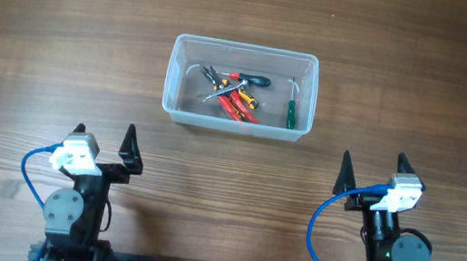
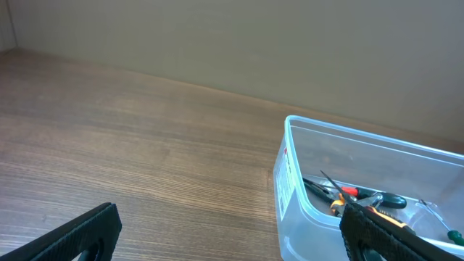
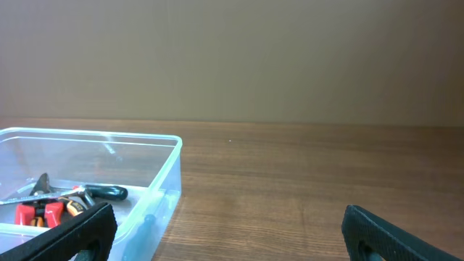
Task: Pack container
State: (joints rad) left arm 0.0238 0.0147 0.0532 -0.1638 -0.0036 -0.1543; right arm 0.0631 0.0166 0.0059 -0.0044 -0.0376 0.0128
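Observation:
The clear plastic container (image 1: pixel 183 82) stands at the middle of the wooden table. Inside lie pliers with red and orange handles (image 1: pixel 236 99) and a green-handled screwdriver (image 1: pixel 291 111) by its right wall. My left gripper (image 1: pixel 104 142) hangs open near the front left, well short of the container (image 2: pixel 290 181), with nothing between its fingers. On the front right my right gripper (image 1: pixel 372 168) is also open and empty. In the right wrist view the container (image 3: pixel 163 185) sits to the left with the tools (image 3: pixel 51 210) in it.
Bare wood surrounds the container on every side. Blue cables (image 1: pixel 330 226) loop beside both arm bases along the table's front edge. A plain wall rises behind the table.

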